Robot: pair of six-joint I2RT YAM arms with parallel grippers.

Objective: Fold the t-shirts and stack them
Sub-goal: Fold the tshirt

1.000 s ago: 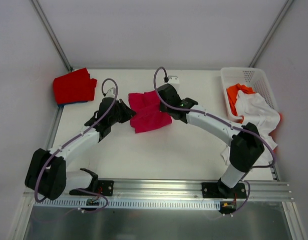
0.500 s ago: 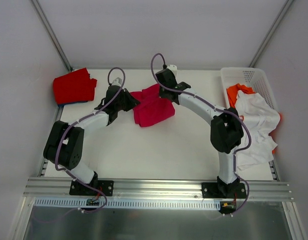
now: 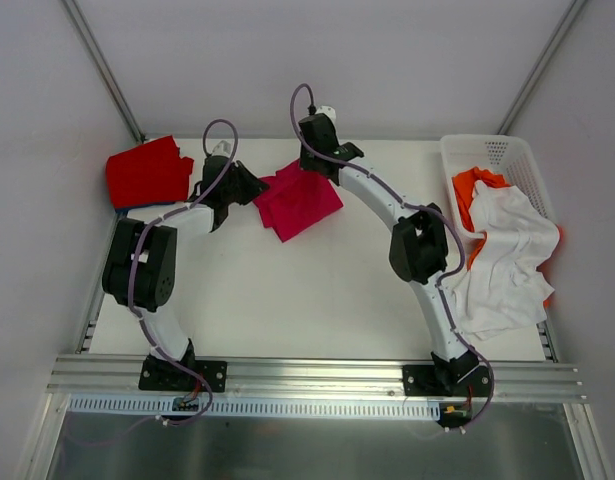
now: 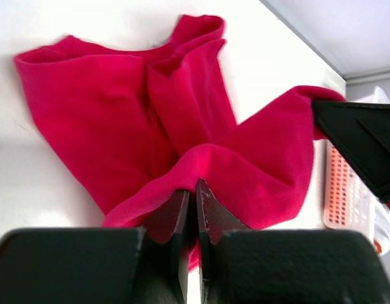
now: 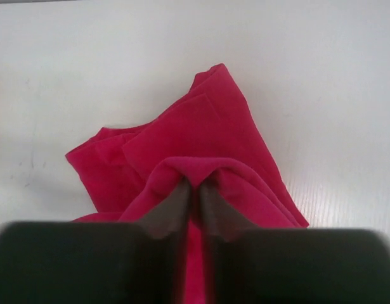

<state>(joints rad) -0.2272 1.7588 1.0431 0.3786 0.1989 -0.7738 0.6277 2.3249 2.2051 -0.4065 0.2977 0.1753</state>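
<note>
The left tool (image 4: 193, 189) and right tool (image 5: 193, 185) are each clenched on a thin pinch of the crimson t-shirt (image 3: 299, 200), which lies bunched at upper centre of the surface (image 3: 317, 290). An uneven pull could slip an edge free. It could also drag the crumples toward the red t-shirt (image 3: 147, 172) at upper left.

Rumpled crimson-pink t-shirt (image 3: 302, 203) pinched between left gripper (image 3: 255, 191) and right gripper (image 3: 311, 170); red t-shirt (image 3: 147, 172) far left, white t-shirt (image 3: 507, 250) draping basket (image 3: 507, 148)

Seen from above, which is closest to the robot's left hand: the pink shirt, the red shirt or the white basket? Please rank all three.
1. Pink shirt: pinched in the left hand, mid-table.
2. Red shirt: far-left corner.
3. White basket: far-right side.
</note>
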